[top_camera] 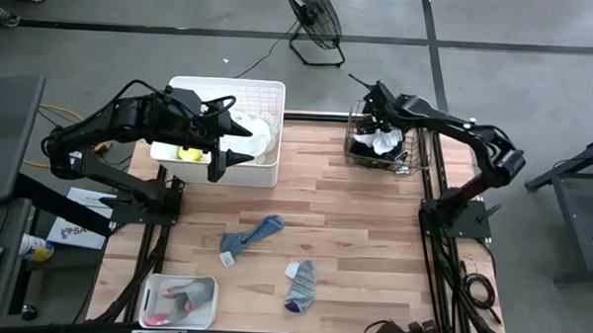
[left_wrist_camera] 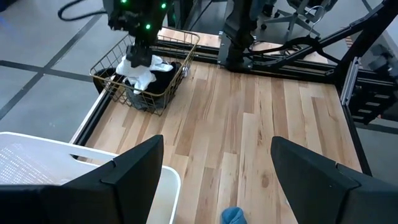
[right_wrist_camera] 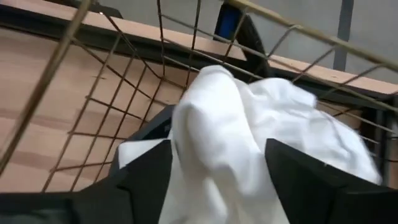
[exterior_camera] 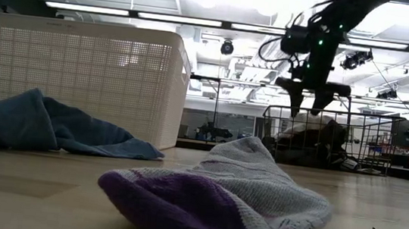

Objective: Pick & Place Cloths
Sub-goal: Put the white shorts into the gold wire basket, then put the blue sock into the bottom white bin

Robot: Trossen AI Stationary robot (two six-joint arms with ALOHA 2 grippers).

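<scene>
A white cloth [right_wrist_camera: 249,137] lies bunched on dark cloths in a wire basket [top_camera: 381,148] at the table's far right. My right gripper [right_wrist_camera: 217,174] is open and points down, with its fingers on either side of the cloth's raised fold. In the low view this gripper [exterior_camera: 307,102] hangs at the basket's rim. My left gripper [top_camera: 243,145] is open and empty, over the near right part of the big white bin [top_camera: 269,91]. That bin holds white [top_camera: 255,130] and neon yellow [top_camera: 188,153] cloths. A blue cloth [top_camera: 255,234] and a grey-purple sock [top_camera: 300,283] lie flat on the table. My right gripper comes from above at the white cloth's raised fold [right_wrist_camera: 205,118], one finger on each side. I cannot tell whether the fingers touch it. The cloth rests on the pile in the basket.
A small white bin [top_camera: 205,282] with a pink-grey item stands at the near left corner. The big bin's lattice wall [exterior_camera: 79,78] rises behind the blue cloth [exterior_camera: 51,125]. Bare wood lies between the basket and the big bin [left_wrist_camera: 249,118]. A floor fan [top_camera: 314,19] stands beyond the table.
</scene>
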